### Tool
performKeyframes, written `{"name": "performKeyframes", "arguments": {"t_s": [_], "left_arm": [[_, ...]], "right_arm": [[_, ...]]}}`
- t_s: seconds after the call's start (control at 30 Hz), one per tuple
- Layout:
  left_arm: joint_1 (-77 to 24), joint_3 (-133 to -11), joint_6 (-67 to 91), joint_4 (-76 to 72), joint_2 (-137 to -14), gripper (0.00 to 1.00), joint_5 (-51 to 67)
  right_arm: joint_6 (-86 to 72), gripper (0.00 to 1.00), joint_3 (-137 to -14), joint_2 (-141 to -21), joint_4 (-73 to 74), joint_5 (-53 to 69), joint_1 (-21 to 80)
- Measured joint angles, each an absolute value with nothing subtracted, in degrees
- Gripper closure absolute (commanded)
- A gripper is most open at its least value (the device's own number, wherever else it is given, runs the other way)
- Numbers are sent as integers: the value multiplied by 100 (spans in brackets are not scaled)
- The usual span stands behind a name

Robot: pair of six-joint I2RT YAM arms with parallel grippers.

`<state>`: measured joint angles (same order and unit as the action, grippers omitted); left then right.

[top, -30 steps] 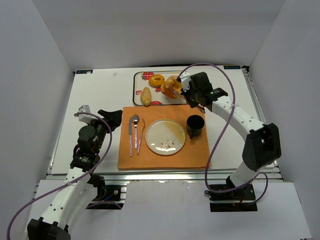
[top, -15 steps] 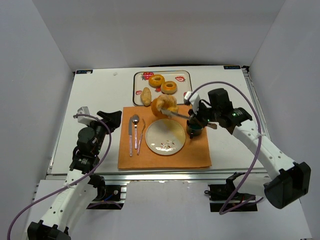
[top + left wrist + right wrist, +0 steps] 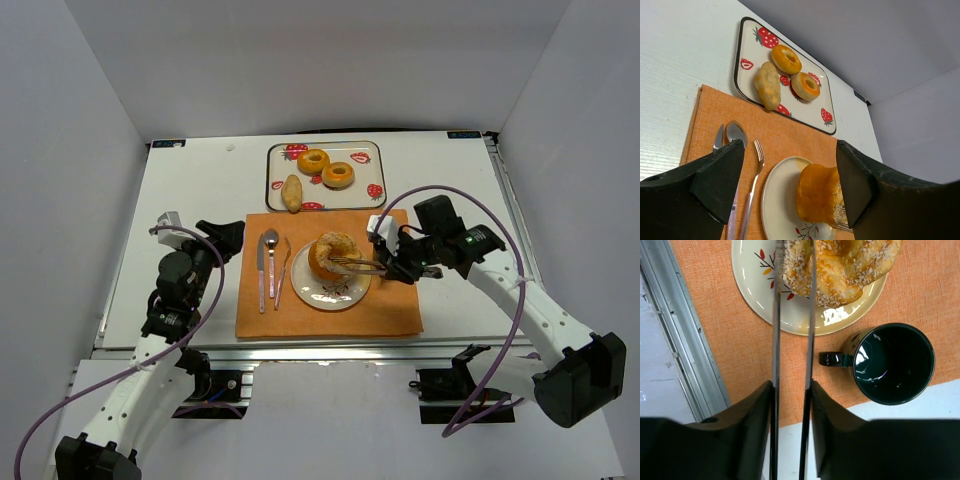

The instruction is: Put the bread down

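My left gripper (image 3: 222,235) waits with fingers wide, well apart from the work. The bread (image 3: 335,256) is pinched in the tongs (image 3: 362,264) over the plate (image 3: 308,292), standing on edge and touching it or nearly so, I cannot tell which. I'd lower until it bears, then ease the squeeze slowly so it tips flat rather than rolling off. My right gripper (image 3: 395,262) is clamped on the tong arms just beside the cup (image 3: 892,362), so I'd withdraw high to avoid clipping it.
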<state>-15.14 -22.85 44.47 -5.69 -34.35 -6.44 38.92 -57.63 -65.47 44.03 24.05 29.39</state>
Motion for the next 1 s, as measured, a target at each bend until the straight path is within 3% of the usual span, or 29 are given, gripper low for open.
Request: {"name": "performKeyframes", "arguments": {"t_s": [0.1,0.37,0.47,0.57,0.6,0.67,0.77,0.83,0.9,1.0], "left_arm": [[-1514,-2285,4460,-567,-3417,17,-646],[-1514,-2285,4488,-561,-3267,17,-646],[-1514,-2285,4488,-558,-3251,17,-646],[-1514,-2285,4491,-561,-3247,18,-646],[-1514,-2285,4491,-561,-3247,20,-646],[-1514,-2285,4506,-561,-3251,27,-644],[-1514,-2285,4543,-565,-3293,76,-617],[-1514,-2287,4506,-563,-3363,93,-576],[-1514,-2287,4438,-556,-3463,92,-510],[-1514,-2298,4359,-491,-3638,72,-401]], "right_arm": [[3957,53,-5763,-6547,4410,2432,2945],[3948,53,-5793,-6458,4410,2569,2945],[3920,56,-5927,-6355,4410,2596,2945],[3776,66,-6158,-6259,4368,2633,2945],[3664,81,-6235,-6224,4309,2624,2943],[3400,100,-6388,-6180,4110,2565,2910],[2679,100,-6539,-6222,3577,2357,2447],[2228,100,-6552,-6405,3181,2309,1680],[1826,100,-6504,-6742,2779,2143,790],[1417,100,-5940,-7199,1890,1710,-268]]}}
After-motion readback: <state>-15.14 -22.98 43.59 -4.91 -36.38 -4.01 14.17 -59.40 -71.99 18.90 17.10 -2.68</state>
